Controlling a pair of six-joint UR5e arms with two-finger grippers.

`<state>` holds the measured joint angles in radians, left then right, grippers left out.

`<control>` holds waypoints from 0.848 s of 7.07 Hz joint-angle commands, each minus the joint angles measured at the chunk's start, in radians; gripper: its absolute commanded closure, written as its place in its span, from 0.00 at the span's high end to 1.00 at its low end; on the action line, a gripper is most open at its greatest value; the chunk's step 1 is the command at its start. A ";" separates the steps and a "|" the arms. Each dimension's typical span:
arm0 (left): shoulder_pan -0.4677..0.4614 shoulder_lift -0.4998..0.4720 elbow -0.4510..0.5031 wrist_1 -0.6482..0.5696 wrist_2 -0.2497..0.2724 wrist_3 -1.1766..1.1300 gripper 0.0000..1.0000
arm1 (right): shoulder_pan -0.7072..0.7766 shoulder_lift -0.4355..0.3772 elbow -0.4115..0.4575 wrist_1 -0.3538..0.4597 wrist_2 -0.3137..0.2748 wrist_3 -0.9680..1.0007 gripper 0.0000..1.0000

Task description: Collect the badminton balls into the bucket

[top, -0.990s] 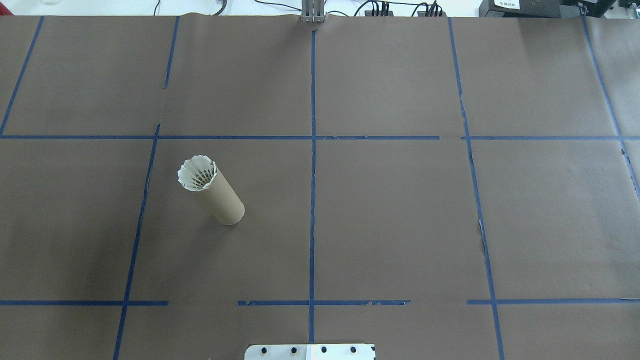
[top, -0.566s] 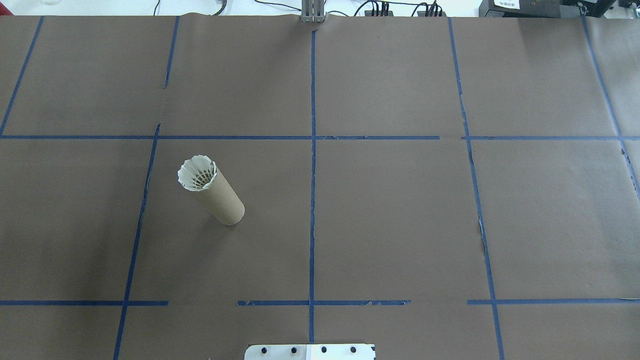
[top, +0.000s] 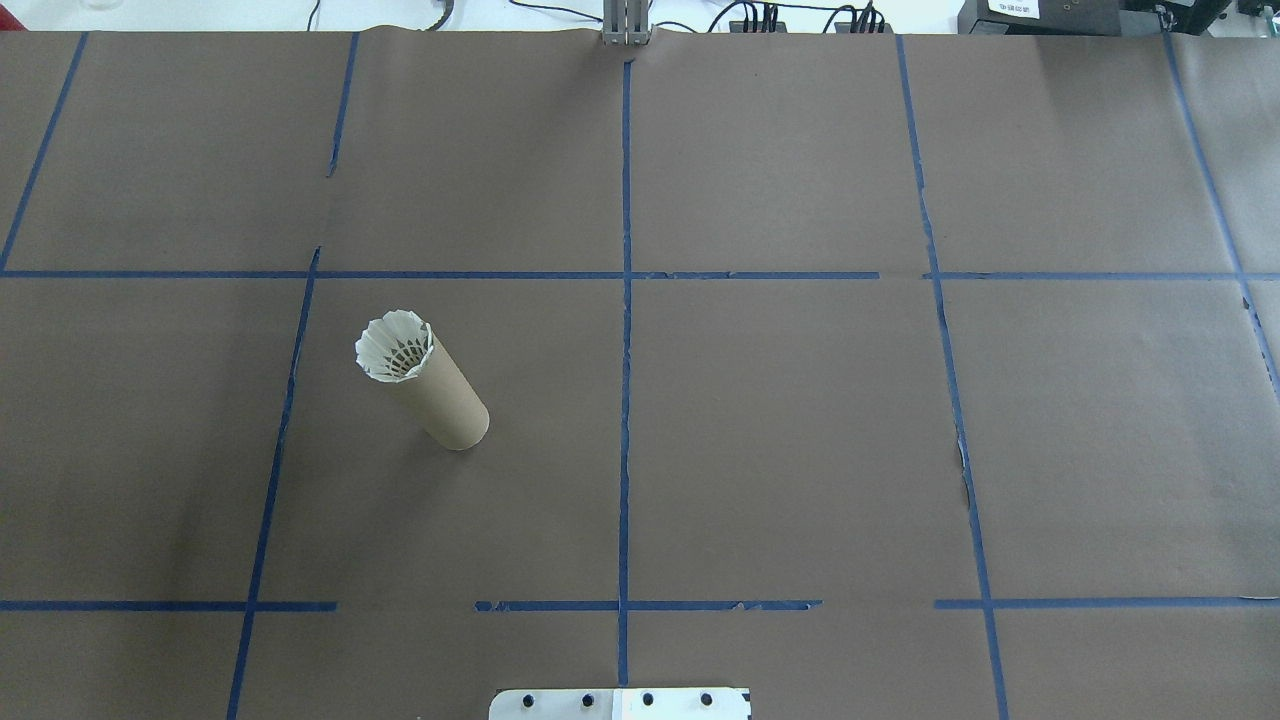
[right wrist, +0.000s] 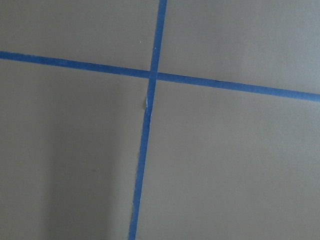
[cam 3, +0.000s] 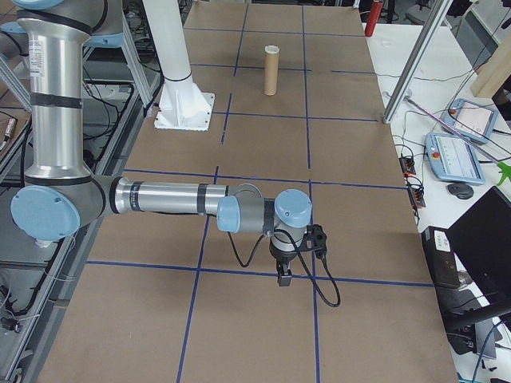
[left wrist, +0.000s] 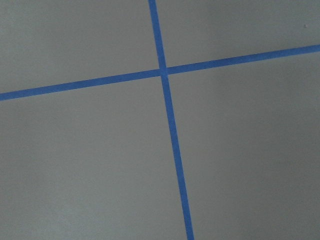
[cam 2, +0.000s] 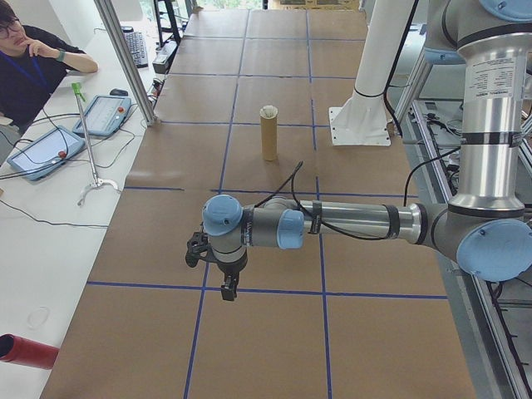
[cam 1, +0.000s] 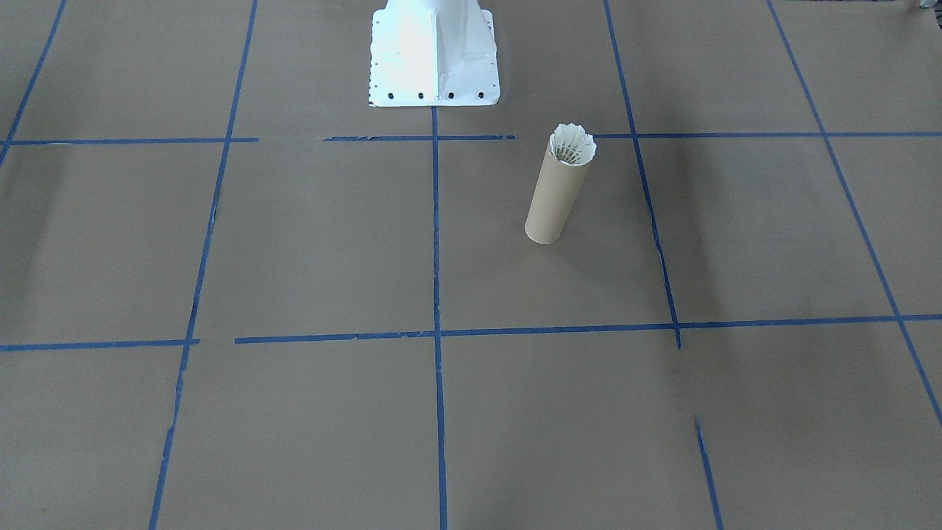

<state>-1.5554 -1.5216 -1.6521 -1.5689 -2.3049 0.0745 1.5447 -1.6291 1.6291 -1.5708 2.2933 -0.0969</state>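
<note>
The brown cardboard tube [top: 447,397] stands upright left of the table's middle, also seen in the front view [cam 1: 550,200]. A white feather shuttlecock [top: 394,346] sits in its mouth, feathers flaring above the rim [cam 1: 572,143]; its cork tip is hidden inside. Neither gripper appears in the overhead or front views. In the left side view my left gripper [cam 2: 226,288] hangs over the paper far from the tube [cam 2: 268,138]. In the right side view my right gripper [cam 3: 283,276] hangs likewise, far from the tube [cam 3: 271,76]. Whether either is open or shut, I cannot tell. Both wrist views show only taped paper.
A white metal base [top: 620,704] with bolt holes sits at the table's near edge [cam 1: 434,59]. Blue tape lines cross the brown paper. A person [cam 2: 33,66] sits at a side table with tablets [cam 2: 41,154]; a red cylinder [cam 2: 25,351] lies there.
</note>
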 commanded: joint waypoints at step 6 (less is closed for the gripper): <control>-0.006 -0.002 -0.008 0.003 0.005 -0.002 1.00 | 0.000 0.000 0.000 0.000 0.000 0.000 1.00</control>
<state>-1.5616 -1.5216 -1.6563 -1.5669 -2.2994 0.0721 1.5447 -1.6291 1.6291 -1.5708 2.2933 -0.0967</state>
